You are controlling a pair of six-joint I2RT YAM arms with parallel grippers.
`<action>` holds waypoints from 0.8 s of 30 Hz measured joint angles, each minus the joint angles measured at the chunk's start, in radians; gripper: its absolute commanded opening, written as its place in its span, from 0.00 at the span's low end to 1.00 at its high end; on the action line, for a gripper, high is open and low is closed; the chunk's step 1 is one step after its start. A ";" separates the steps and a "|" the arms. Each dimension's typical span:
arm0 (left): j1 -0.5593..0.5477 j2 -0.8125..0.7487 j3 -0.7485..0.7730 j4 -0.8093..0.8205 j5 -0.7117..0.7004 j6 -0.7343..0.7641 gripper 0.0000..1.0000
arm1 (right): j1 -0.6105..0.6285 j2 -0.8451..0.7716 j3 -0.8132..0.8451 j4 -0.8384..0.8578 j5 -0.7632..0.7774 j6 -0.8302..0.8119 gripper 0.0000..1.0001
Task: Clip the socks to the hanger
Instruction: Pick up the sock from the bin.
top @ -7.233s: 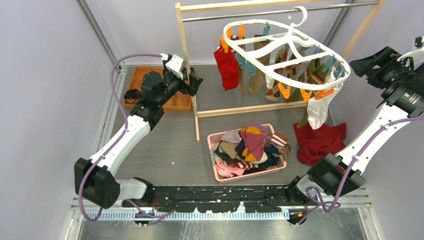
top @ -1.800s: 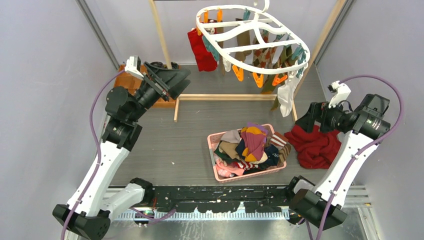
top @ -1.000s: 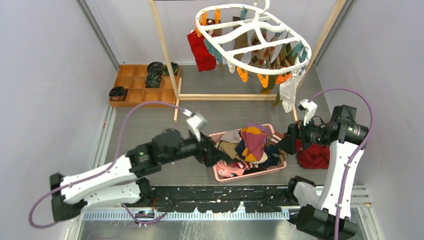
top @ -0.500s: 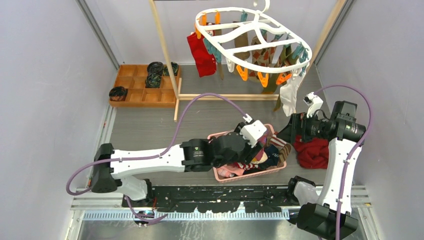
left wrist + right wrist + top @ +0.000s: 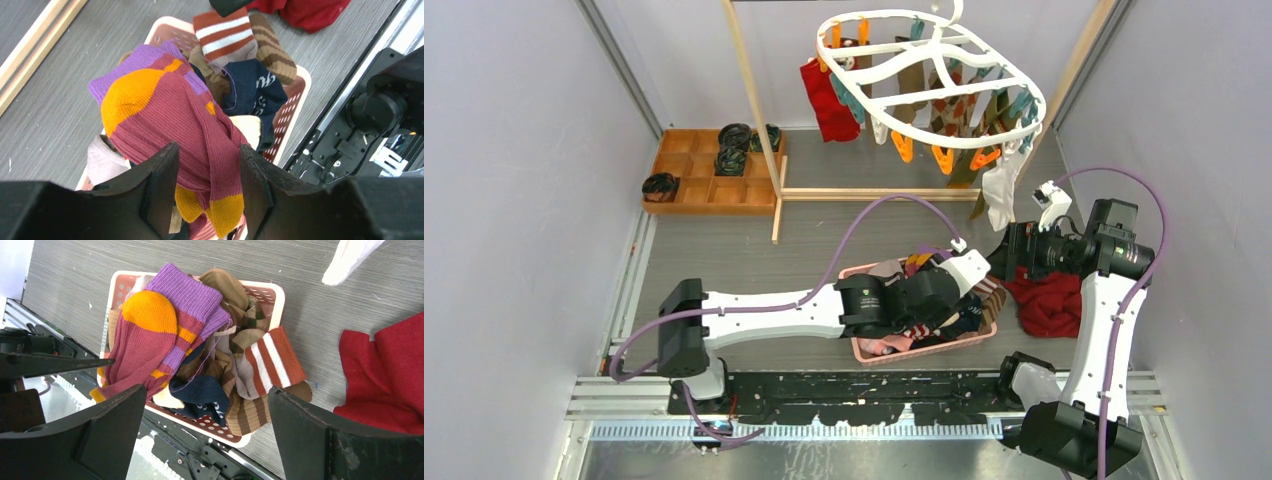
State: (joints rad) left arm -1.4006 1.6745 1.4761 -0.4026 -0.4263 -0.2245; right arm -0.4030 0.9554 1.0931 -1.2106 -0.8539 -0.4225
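The socks point(image 5: 984, 295) lie piled in a pink basket point(image 5: 924, 347). On top is a maroon sock with an orange heel and purple cuff point(image 5: 160, 105), which also shows in the right wrist view point(image 5: 135, 350). My left gripper point(image 5: 939, 290) hangs over the pile, half open and closing, its jaws either side of the maroon sock's leg point(image 5: 207, 150). My right gripper point(image 5: 1007, 252) is open and empty above the basket's right end point(image 5: 202, 392). The white oval hanger point(image 5: 1040, 98) hangs at the back with a red sock point(image 5: 826, 95), a white sock point(image 5: 999, 195) and others clipped on.
A plain red cloth point(image 5: 1054, 300) lies right of the basket. A wooden tray point(image 5: 694, 185) with black rolls sits at the back left. The wooden rack's post point(image 5: 749, 90) and base rail point(image 5: 874, 193) stand behind the basket. The black arm mounts run along the near edge.
My left arm has swung from the back left down across the table to over the basket. My right arm has lowered toward the basket's right side. The hanger sways slightly.
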 measured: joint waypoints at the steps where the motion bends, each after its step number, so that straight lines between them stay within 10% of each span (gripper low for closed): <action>1: 0.000 0.008 0.007 -0.010 0.000 -0.003 0.41 | 0.000 0.000 0.000 0.000 0.000 0.000 0.97; 9: 0.000 0.042 0.061 -0.081 0.003 -0.026 0.01 | 0.000 0.000 -0.008 0.005 0.000 0.000 0.97; 24: 0.087 -0.125 -0.005 -0.011 0.120 -0.069 0.07 | 0.000 0.000 -0.008 0.006 0.006 -0.004 0.97</action>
State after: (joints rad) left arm -1.3132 1.5494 1.4712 -0.4141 -0.3065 -0.2932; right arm -0.4030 0.9554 1.0855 -1.2045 -0.8482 -0.4267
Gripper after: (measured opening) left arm 0.051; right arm 0.973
